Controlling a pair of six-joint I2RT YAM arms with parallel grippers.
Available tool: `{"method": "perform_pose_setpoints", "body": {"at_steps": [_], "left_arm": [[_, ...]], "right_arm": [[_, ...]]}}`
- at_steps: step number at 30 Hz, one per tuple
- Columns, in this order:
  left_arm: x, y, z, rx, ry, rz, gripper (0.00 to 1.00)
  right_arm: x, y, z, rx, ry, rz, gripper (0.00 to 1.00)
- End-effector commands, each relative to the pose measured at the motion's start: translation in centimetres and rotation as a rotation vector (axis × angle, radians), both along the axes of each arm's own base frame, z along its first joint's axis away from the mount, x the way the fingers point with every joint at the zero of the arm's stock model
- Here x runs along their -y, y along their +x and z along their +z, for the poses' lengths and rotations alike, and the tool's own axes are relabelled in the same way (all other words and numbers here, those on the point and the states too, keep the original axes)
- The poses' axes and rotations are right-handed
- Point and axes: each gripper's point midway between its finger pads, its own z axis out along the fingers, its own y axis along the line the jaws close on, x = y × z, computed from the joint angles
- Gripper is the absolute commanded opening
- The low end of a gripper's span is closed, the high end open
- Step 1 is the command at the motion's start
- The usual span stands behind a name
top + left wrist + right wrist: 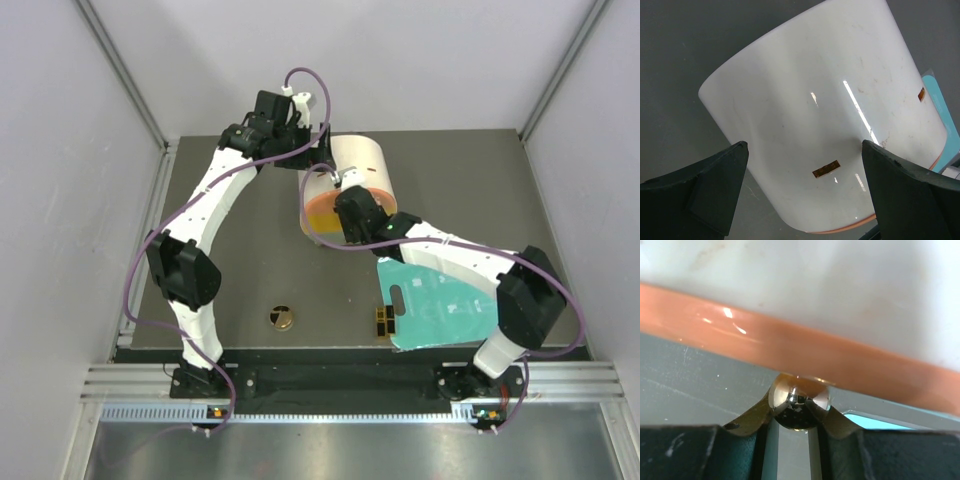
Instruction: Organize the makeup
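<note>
I'm counting two robot arms, a left arm (215,195) and a right arm (450,250), working over one dark table (250,280). One big cream-and-orange cylindrical box (350,170) is sitting there, and one flat teal board (440,305) is lying near the front. Of the makeup, one round gold-rimmed compact (281,318) is lying in the open. Just beside the board I'm seeing what is looking like one black-and-gold rectangular piece (384,322), though it may be two slim ones side by side. The box's round metal knob is showing pinched between the fingers of the right gripper (798,419).
</note>
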Motion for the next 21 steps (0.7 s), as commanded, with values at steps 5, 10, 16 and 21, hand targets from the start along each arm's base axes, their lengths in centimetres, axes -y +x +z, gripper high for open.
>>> {"method": "perform_pose_setpoints", "body": {"at_steps": [5, 10, 16, 21], "left_arm": [[-0.9, -0.6, -3.8, -0.097, 0.101, 0.009, 0.99], [-0.9, -0.5, -3.8, -0.097, 0.098, 0.009, 0.99], [-0.7, -0.4, -3.9, -0.101, 0.094, 0.008, 0.99], [-0.7, -0.4, -4.0, -0.103, 0.094, 0.006, 0.99]], "right_arm": [[0.6, 0.1, 6.8, 0.114, 0.143, -0.041, 0.0], [1.2, -1.5, 6.8, 0.089, 0.153, -0.037, 0.0], [2.0, -3.2, 5.5, 0.046, 0.164, -0.045, 0.0], [2.2, -4.0, 4.5, 0.019, 0.16, -0.044, 0.0]]}}
